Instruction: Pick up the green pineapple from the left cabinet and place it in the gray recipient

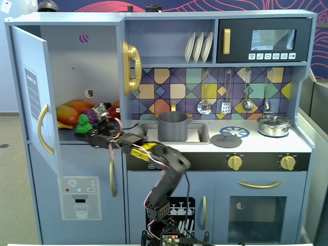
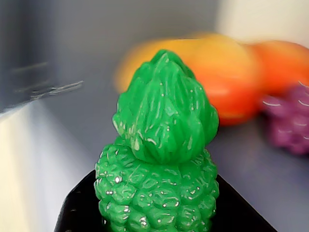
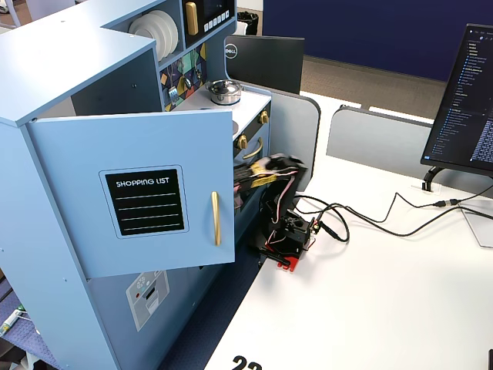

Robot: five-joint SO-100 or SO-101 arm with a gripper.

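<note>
Pineapple, small bright-green bumpy glossy plastic toy, held up at the opening of the tall light-blue cupboard, left of frame. Black two-finger gripper closed around its base, holding it. Matte gray cylindrical pot, centre, waiting empty; transfer and placing remaining.

"SHOPPING LIST": cabinet door panel | "DELL": monitor back
</note>
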